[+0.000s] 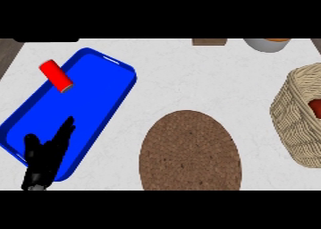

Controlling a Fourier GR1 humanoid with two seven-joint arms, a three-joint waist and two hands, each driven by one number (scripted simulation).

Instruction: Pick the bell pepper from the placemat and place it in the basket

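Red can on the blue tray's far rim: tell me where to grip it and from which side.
Grip the red can across its round middle, coming from above. It lies on its side, tilted across the blue tray rim, so its curved sides are exposed. The left hand is nearest.

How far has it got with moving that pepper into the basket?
It looks done. The round brown woven placemat lies bare, and a red thing, likely the bell pepper, sits inside the tan wicker basket at the right. Nothing is in hand: the black left hand rests open over the blue tray, and the right hand is out of view. Nothing seems left to do.
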